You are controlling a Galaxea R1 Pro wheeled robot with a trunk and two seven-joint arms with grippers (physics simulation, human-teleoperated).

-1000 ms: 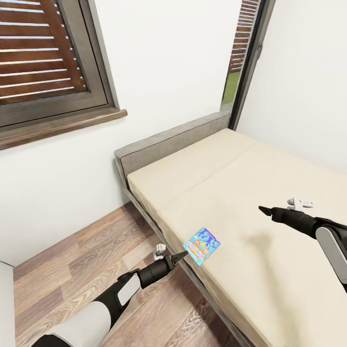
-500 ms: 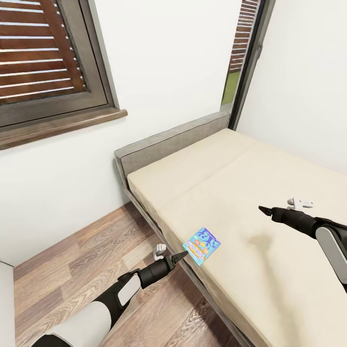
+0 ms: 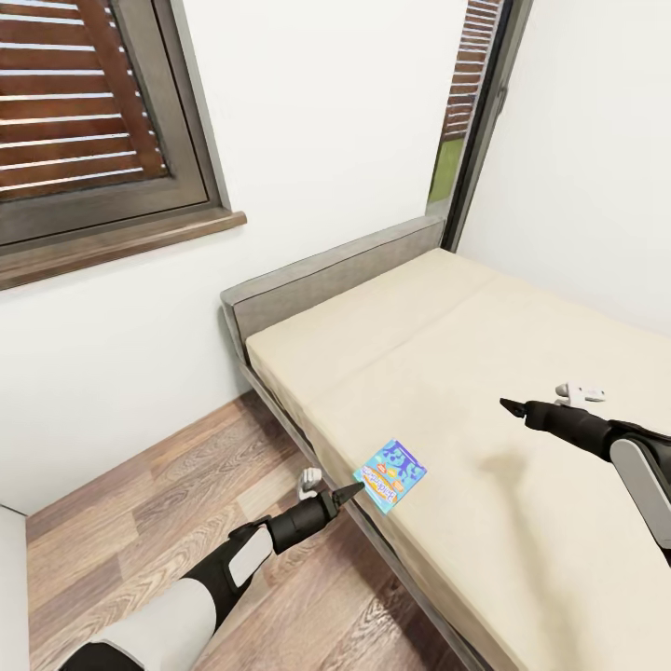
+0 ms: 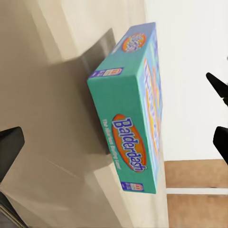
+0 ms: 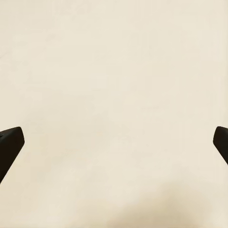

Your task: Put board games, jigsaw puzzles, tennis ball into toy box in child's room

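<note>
left end effector [image 3: 349, 492] nudged closer to light-blue board game [image 3: 390, 474] at bed [image 3: 522, 354] edge, fingers spread wide, box between them

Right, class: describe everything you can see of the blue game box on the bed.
The game box is a small, flat cardboard-looking carton, light blue on top with cartoon print and an orange oval logo; its teal side reads "Balderdash" in the left wrist view. It is closed and lies flat on the beige bed, right at the mattress edge nearest the floor. The left gripper points at its near end, jaws open on either side, not yet closed on it.
</note>
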